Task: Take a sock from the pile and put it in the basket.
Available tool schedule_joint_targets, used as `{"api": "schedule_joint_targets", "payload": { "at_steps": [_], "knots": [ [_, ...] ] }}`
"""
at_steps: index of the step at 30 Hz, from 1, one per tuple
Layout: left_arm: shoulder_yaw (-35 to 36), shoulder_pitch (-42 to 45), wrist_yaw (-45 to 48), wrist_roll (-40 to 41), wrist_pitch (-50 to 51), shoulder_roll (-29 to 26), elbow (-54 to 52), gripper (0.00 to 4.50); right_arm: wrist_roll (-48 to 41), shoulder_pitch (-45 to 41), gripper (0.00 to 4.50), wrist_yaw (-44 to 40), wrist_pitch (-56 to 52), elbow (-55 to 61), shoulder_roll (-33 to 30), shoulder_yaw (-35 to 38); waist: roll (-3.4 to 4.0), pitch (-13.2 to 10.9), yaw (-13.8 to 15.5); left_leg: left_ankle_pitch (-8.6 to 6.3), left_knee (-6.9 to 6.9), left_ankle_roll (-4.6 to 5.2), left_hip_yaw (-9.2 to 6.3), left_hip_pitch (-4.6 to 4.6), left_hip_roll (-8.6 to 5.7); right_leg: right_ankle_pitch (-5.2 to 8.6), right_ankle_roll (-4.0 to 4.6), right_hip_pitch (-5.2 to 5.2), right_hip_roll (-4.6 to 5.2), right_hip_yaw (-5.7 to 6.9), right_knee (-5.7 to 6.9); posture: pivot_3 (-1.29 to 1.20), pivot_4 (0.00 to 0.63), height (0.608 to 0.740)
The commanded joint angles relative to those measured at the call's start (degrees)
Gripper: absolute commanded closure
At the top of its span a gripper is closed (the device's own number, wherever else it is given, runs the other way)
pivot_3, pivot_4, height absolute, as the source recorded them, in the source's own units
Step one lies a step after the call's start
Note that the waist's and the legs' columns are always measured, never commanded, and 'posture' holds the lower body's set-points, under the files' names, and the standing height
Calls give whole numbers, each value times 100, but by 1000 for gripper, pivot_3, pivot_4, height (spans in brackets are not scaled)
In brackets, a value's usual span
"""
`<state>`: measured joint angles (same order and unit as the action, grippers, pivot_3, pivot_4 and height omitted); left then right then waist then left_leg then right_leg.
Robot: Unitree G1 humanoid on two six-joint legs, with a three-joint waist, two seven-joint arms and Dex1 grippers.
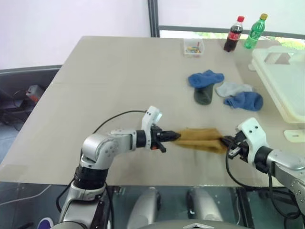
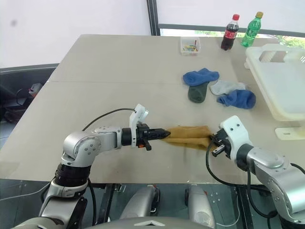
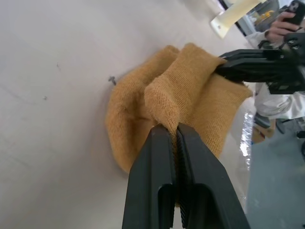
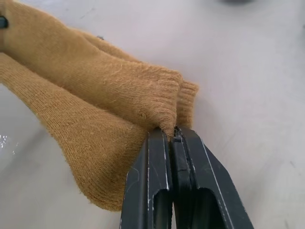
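Observation:
A mustard-yellow sock hangs stretched between my two grippers, just above the table near its front edge. My left gripper is shut on its left end, and the left wrist view shows the knit pinched between the black fingers. At the sock's other end my right gripper is shut on the cuff. The pile, of blue, pale grey and dark green socks, lies further back on the table. At the right edge stands the cream-white basket.
A small clear plastic box and two bottles, a cola bottle and a green bottle, stand at the far edge. A small white piece lies by the basket's near corner. The beige table is bare on its left half.

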<state>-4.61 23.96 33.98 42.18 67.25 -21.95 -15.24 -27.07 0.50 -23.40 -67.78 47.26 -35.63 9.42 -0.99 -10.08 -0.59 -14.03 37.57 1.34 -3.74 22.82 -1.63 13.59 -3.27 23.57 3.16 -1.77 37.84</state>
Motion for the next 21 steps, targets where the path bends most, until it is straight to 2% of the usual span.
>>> {"api": "schedule_joint_targets", "payload": {
  "at_steps": [1,21],
  "knots": [
    [-57,-35,-75,-170,-302,46,-125,4429,138,27,4500,72,257,-19,-83,-64,0,0,-3,0,0,0,0,0,0,0,0,0,0,0,0,0,150,740],
    [-346,-96,22,-549,-665,149,160,4429,674,221,4500,52,934,-243,-363,-409,0,0,0,0,0,0,1,1,0,0,-1,0,0,1,-2,0,150,740]
  ]
}}
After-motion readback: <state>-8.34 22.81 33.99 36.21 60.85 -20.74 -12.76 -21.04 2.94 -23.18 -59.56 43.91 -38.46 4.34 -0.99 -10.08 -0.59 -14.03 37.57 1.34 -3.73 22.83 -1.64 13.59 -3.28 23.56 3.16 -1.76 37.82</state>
